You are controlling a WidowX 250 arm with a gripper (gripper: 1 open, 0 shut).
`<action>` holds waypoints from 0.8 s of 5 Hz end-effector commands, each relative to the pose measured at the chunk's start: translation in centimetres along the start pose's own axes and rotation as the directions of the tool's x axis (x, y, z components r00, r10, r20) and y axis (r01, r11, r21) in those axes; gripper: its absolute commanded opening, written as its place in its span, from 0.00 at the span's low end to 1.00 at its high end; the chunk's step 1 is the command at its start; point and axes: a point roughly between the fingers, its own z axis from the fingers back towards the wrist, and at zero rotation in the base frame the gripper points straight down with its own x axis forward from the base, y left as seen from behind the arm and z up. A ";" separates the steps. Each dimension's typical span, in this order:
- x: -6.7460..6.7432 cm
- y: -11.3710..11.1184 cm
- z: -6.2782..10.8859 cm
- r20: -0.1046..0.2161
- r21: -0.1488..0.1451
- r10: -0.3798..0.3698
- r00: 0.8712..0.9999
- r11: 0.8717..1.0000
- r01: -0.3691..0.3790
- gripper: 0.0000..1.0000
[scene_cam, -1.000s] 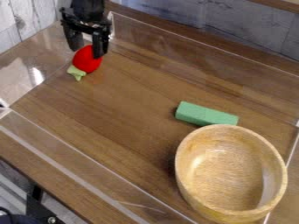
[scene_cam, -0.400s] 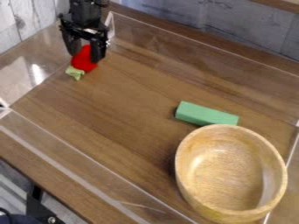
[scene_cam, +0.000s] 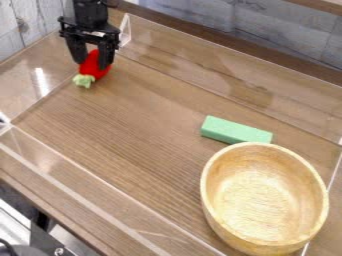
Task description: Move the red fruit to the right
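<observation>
Currently, the task is being judged as barely begun: the red fruit [scene_cam: 91,68] is being seen at the far left of the worktop [scene_cam: 134,150], near the rear edge, and no displacement to the right is being shown. The pick-up phase is being regarded as the step in hand; lifting, carrying to the right and setting down are all being counted as outstanding.

The end effector [scene_cam: 90,62] is being held directly over the fruit, with its dark fingers [scene_cam: 70,50] pointing straight down and straddling the fruit on either side. The jaws are being seen spread part-way around the fruit; whether firm contact is being made cannot be told, so a secure grip is not being assumed. The fruit's light-green cap is being seen just below and to the left of the red body, resting on the worktop.

To the right, a flat green block [scene_cam: 237,130] is being seen lying well apart from the fruit, and a wooden bowl [scene_cam: 263,198] is being seen beyond it at the near right corner. Both are being treated as obstacles to be avoided during the transfer.
</observation>
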 end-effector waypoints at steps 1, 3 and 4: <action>2.1 1.4 2.3 0.061 0.023 0.051 0.997 0.998 -0.053 1.00; 2.5 1.1 2.5 0.053 0.016 0.064 0.997 0.998 -0.065 1.00; 2.2 1.0 2.2 0.044 0.016 0.106 0.993 0.994 -0.106 1.00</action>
